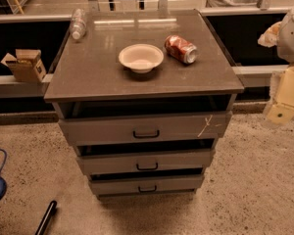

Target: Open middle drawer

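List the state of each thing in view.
middle drawer: nearly shut, dark gap above front
top drawer: pulled out a little
bottom drawer: nearly shut
bowl: upright, empty
soda can: on its side
bottle: on its side
gripper: right edge, apart from the cabinet

My one camera looks down from above and in front of the cabinet (144, 131), facing its front and its tabletop (93, 72) at a steep slant, near enough that the cabinet fills the middle. Floor (255, 180) shows on either side of it. My tool (283, 102) hangs at the right edge, beside the cabinet.
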